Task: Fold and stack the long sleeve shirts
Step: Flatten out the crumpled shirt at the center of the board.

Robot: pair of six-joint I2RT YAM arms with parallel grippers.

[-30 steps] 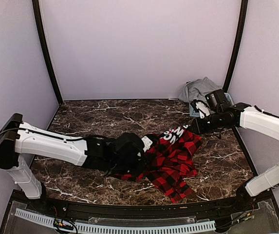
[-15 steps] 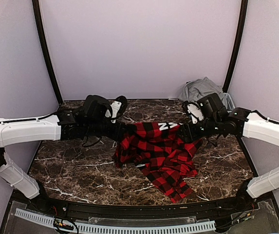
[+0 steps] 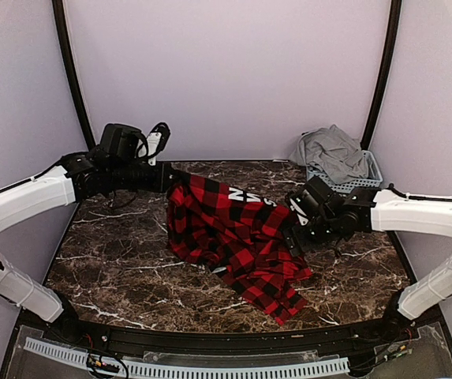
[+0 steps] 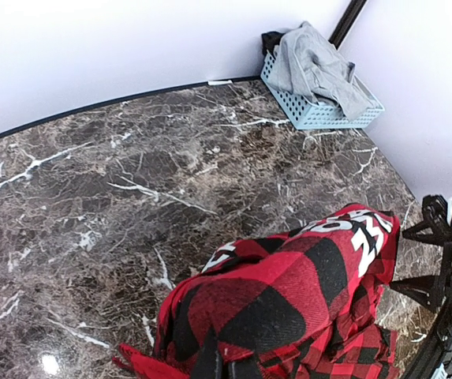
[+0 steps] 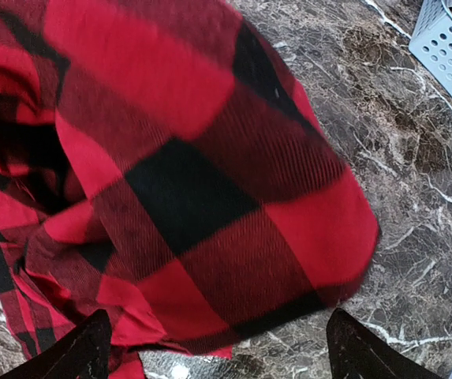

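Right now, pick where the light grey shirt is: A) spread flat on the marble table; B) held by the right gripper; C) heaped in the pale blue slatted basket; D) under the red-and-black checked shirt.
C: the light grey shirt lies heaped in the pale blue slatted basket in the far right corner.

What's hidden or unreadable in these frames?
Left wrist view: left gripper fingertips, buried in red check shirt and cut by the bottom edge.
Top and left wrist views: white lettering, partly lost in folds.
Same views: basket contents, covered by grey shirt.
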